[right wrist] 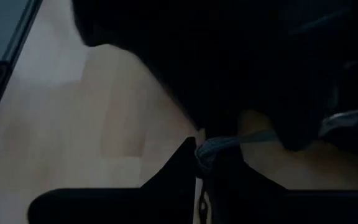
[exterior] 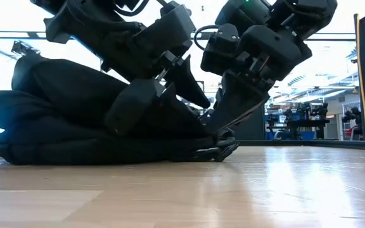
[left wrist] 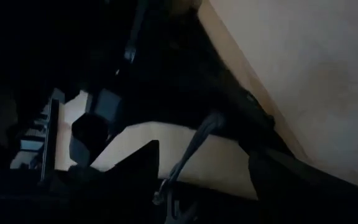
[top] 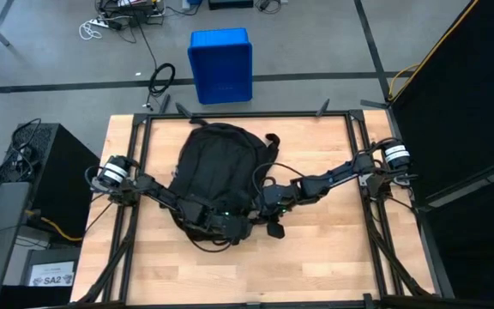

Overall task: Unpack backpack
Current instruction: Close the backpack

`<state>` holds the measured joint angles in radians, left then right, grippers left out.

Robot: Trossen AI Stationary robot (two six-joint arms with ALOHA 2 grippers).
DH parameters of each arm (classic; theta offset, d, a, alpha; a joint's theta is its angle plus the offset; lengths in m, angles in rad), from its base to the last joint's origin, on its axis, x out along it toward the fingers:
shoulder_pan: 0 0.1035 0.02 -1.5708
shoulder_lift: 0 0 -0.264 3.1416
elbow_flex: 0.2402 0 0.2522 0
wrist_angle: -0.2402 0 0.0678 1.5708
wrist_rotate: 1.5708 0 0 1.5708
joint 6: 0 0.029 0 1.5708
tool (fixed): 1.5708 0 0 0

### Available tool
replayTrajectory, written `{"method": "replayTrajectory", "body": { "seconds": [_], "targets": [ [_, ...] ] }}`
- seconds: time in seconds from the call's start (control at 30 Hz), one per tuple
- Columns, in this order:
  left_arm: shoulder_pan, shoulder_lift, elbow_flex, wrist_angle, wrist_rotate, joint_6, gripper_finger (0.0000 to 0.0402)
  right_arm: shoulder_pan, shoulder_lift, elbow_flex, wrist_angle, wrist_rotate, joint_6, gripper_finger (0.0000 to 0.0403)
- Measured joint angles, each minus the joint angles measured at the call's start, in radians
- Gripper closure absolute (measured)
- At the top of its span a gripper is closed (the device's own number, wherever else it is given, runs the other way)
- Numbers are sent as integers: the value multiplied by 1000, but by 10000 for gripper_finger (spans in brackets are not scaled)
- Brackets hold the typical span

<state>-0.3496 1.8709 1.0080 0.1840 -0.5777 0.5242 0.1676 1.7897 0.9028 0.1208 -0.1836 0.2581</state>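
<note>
The black backpack [top: 215,172] lies flat on the wooden table [top: 333,257], its bulk toward the far left; in the low view it is a dark mound [exterior: 62,120]. Both grippers meet at its near right corner. My right gripper [right wrist: 199,163] is shut on a thin grey cord [right wrist: 229,144] that comes off the backpack. My left gripper [left wrist: 207,171] reaches in from the left over the bag, open; one dark finger [left wrist: 143,160] stands on each side of a grey cord [left wrist: 194,140]. I cannot tell whether they touch it. My right gripper pinches the grey cord's free end [right wrist: 207,149] between its two fingertips. The fingers come slanting down from the table's right side [exterior: 224,126]. The cord runs from the fingers back to the dark fabric; the backpack stays on the table.
A blue crate [top: 220,64] stands on the floor beyond the table's far edge. Black frame rails [top: 135,146] run along the table's sides. A dark computer case [top: 50,163] stands left of the table. Bare wood lies near and to the right of the backpack.
</note>
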Motion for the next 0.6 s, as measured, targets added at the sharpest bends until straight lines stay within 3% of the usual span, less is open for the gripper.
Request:
{"method": "replayTrajectory", "body": {
  "seconds": [0.17, 0.6],
  "targets": [
    [0, 0, 0, 2, -5, -3, 208, 0, 0, 0, -13, -30, -5, 403],
    [1, 2, -2, 72, 11, -1, 209, 2, 0, -2, 33, -74, -16, 403]
  ]
}}
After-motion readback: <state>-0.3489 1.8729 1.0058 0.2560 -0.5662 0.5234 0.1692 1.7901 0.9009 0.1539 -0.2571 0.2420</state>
